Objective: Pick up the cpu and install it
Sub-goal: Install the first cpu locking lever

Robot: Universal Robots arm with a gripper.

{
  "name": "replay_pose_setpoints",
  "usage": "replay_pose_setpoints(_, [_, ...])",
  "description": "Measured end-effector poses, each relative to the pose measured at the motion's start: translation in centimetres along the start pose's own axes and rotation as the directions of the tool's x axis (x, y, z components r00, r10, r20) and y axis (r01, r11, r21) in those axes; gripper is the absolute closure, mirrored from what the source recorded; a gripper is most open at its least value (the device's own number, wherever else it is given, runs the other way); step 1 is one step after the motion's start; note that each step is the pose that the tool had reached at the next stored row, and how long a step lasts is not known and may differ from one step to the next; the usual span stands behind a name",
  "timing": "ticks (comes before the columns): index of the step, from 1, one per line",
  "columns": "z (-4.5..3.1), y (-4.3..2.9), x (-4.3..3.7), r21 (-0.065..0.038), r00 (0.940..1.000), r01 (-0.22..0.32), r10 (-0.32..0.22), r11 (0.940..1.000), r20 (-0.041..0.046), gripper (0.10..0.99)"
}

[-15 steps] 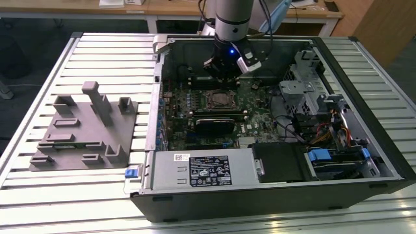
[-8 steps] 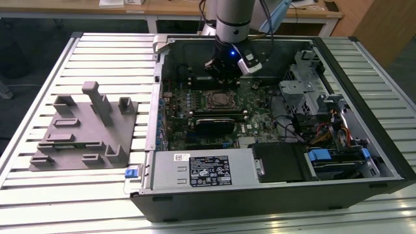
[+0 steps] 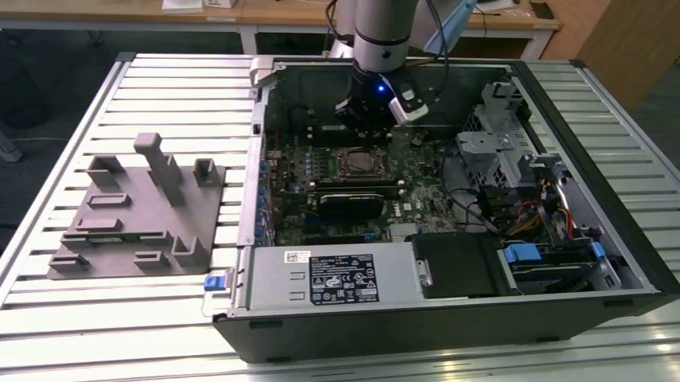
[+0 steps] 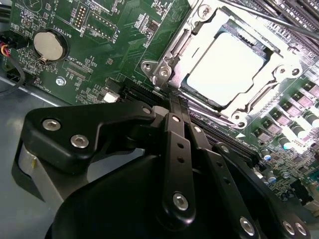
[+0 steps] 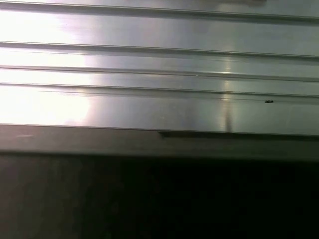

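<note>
A: Where is the cpu point(image 4: 224, 67) right now?

B: In the second wrist view it lies flat inside the socket frame point(image 4: 172, 50) on the motherboard point(image 4: 114, 40), its pale metal top catching the light. In the exterior view the same socket sits in the middle of the open computer case point(image 3: 595, 263), which rests on the slatted desk point(image 3: 64, 318).

A: And the gripper point(image 4: 175, 102)?

B: Its black fingers point(image 4: 177, 144) are pressed together with nothing between them — the tips hang near the socket's corner, apart from the chip. In the exterior view the arm point(image 3: 381, 32) stands over the board just behind the socket.

A: So the chip looks seated?

B: It looks so to me, though I can't tell whether it sits fully square or whether the frame is latched.

A: What could go wrong from here?

B: The fingertips are close to the frame's edge and its screws; any sideways drift could scrape the board or nudge the chip crooked. Pressing on a chip that sits slightly askew would risk the contacts beneath. The grey fixture point(image 3: 138, 215) lies well apart on the desk — no hazard there.
</note>
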State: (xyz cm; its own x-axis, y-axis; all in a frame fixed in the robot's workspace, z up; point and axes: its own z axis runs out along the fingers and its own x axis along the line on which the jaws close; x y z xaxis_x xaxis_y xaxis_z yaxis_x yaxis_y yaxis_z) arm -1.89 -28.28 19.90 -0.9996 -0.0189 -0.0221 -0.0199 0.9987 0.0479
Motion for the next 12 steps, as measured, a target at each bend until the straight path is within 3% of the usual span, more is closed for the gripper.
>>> replay_pose_setpoints(5, [-0.10, 0.01, -0.02, 0.007, 1.0000, 0.000, 0.000, 1.0000, 0.0000, 0.980])
replay_pose_setpoints(12, [-0.05, 0.04, -0.04, 0.042, 1.0000, 0.001, -0.001, 0.9991, -0.0012, 0.980])
